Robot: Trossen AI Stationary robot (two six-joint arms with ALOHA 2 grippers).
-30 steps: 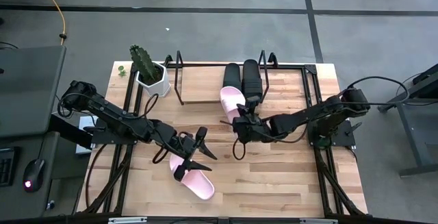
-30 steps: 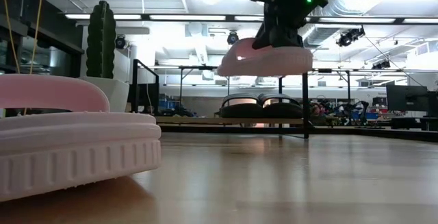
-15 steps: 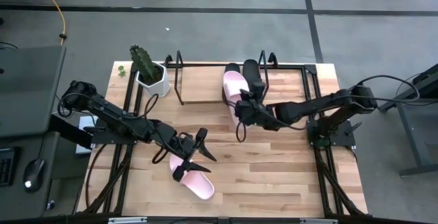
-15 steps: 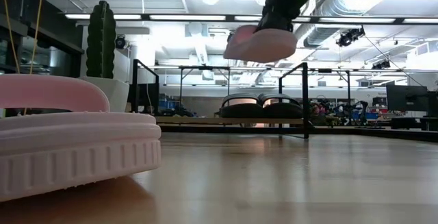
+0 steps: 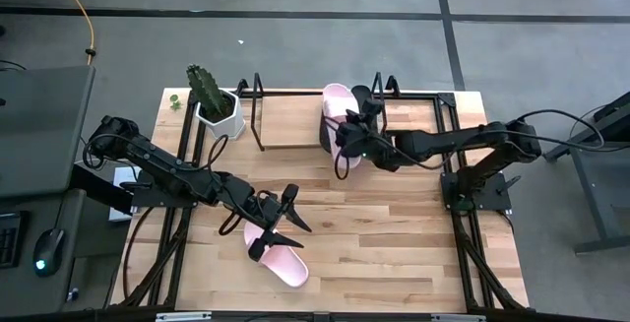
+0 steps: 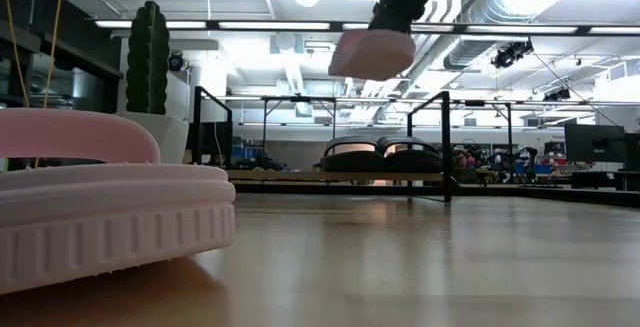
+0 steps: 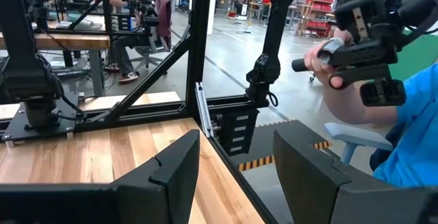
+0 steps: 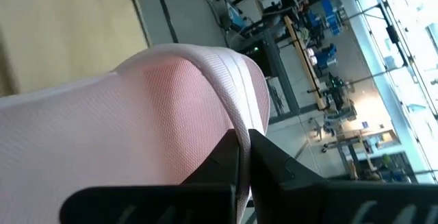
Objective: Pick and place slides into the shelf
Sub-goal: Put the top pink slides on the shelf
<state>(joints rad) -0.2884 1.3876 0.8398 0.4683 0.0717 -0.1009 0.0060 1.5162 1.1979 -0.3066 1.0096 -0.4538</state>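
Quick update on the carried pink slide (image 5: pixel 338 98): now up over the back of the shelf (image 5: pixel 258 115), hanging above the black pair (image 5: pixel 360 113) instead of out over the open table like a second ago. Moved steadily back and up across the last two frames, and in the low view rides higher (image 6: pixel 372 52), well clear of the black slides (image 6: pixel 383 154) parked on the board. Right gripper (image 5: pixel 350 137) clamped on the strap, fingers nearly together with the pink edge pinched between them in its own wrist view (image 8: pixel 237 157). So basically transport done, lowering left; looks like the slot beside the black pair is the target, though hard to say exactly where from here.

Left gripper (image 5: pixel 277 222) hovering right over the other pink slide (image 5: pixel 283 260) near the front of the table, fingers (image 7: pixel 172 172) partly open, nothing held. No change there compared with a second ago, so probably waiting its turn. That slide lies flat on the table in the low view (image 6: pixel 100 202).

Cactus pot (image 5: pixel 217 107) next to the shelf, well out of the way.
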